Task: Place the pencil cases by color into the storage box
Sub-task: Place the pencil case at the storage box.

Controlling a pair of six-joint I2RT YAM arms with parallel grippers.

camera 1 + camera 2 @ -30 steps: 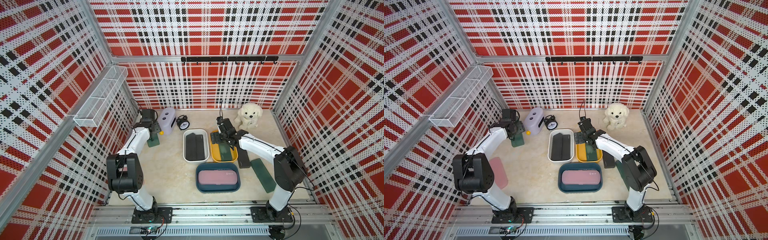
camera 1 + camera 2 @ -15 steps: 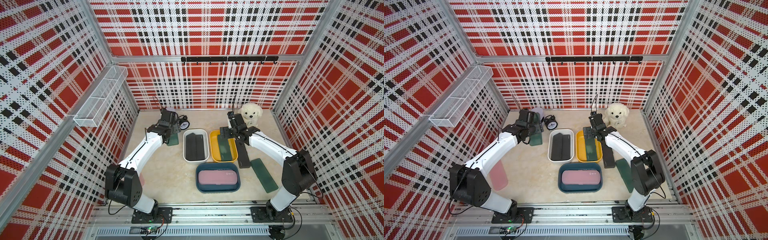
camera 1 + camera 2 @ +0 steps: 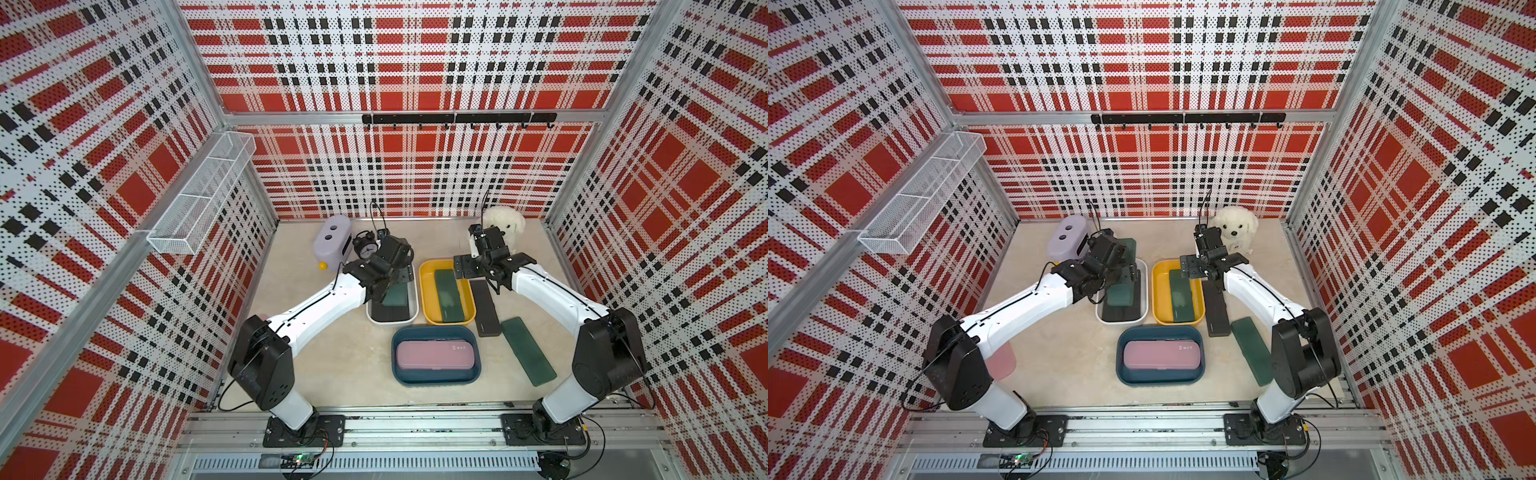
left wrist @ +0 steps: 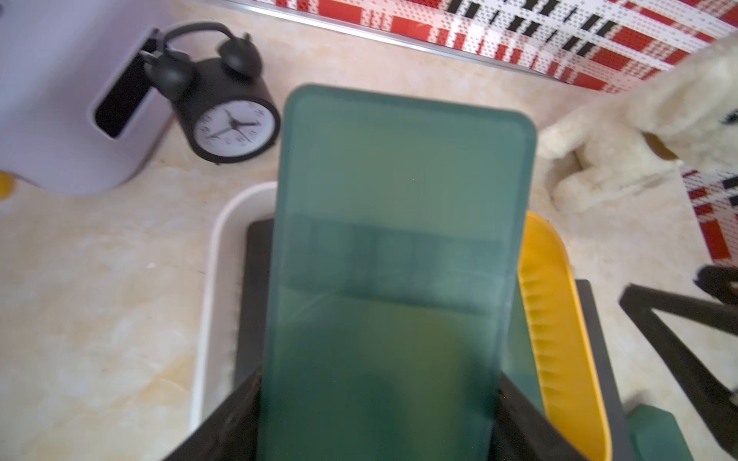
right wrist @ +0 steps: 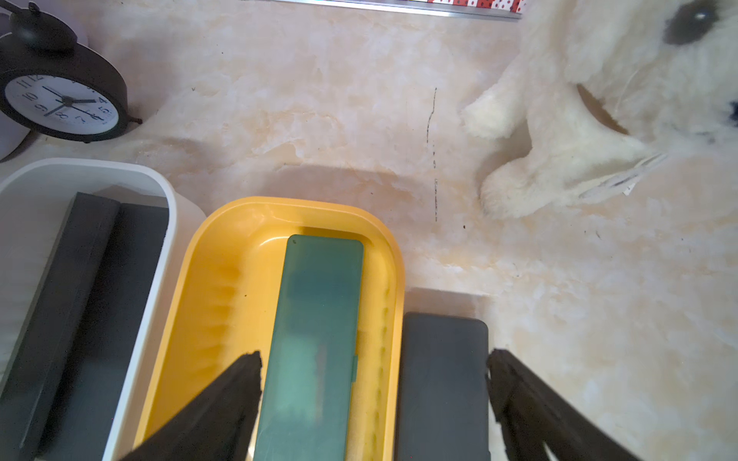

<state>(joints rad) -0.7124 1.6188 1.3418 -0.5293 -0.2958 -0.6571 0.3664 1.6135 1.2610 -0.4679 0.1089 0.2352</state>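
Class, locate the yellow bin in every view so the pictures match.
In a top view: yellow bin, between white bin and black case.
In a top view: yellow bin, same neighbours.
Left wrist: yellow bin, partly behind held green case.
Right wrist: yellow bin, between the same two.
Shared landmark: plush dog.

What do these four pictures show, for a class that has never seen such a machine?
Two white robot arms, left and right, stand at the table's near edge. Two pictures look down from overhead; the other two come from a camera on each arm's wrist. On it stand a white bin holding black pencil cases, a yellow bin holding a green case, and a dark blue bin holding a pink case. A loose black case lies beside the yellow bin, a second green case beside that. The left arm's jaws grip a third green case above the white bin; the right arm's jaws are open and empty. An alarm clock, plush dog and lilac box stand behind.
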